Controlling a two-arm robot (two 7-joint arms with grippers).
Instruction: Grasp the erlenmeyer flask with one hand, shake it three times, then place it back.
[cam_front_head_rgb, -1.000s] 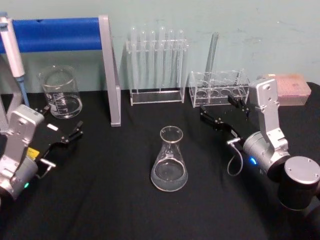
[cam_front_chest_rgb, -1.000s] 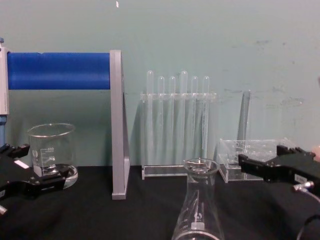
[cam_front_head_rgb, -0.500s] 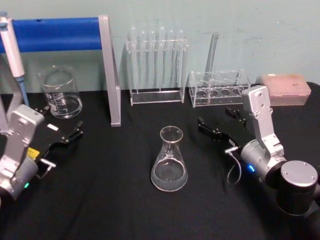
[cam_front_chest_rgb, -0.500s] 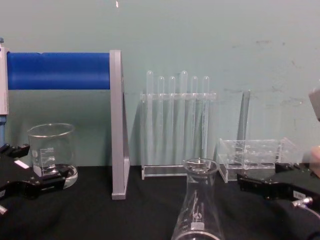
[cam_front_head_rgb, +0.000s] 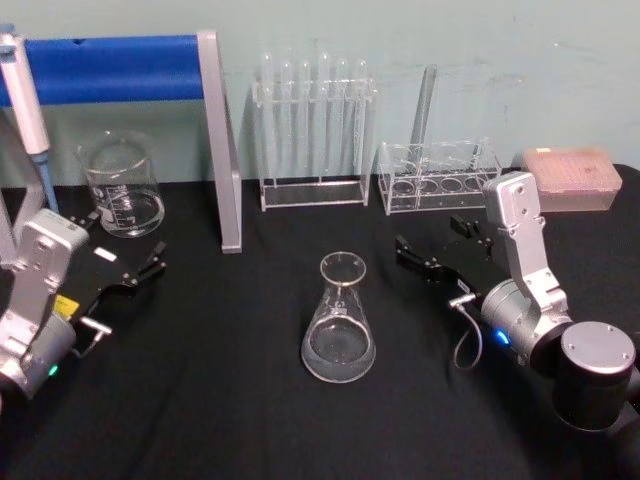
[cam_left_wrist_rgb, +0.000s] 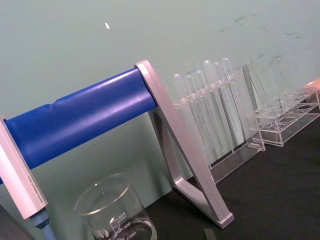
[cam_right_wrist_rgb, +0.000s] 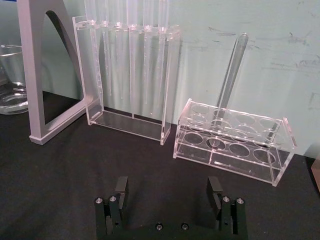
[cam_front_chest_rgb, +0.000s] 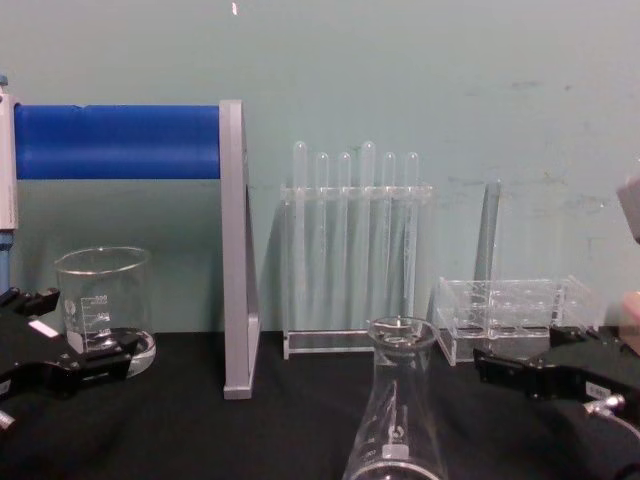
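Both grippers sit wide open; I've lowered the right gripper (cam_front_head_rgb: 440, 250) toward the erlenmeyer flask (cam_front_head_rgb: 339, 322), still well apart. Left gripper (cam_front_head_rgb: 128, 268) idles far left.

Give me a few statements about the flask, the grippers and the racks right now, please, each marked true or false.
1. The erlenmeyer flask stands upright on the black table. True.
2. The right gripper is shut on the flask. False: it is open, apart from the flask.
3. The low rack holds one test tube. True.
4. The beaker lies on its side. False: it stands upright.
5. The left gripper is near the beaker. True.
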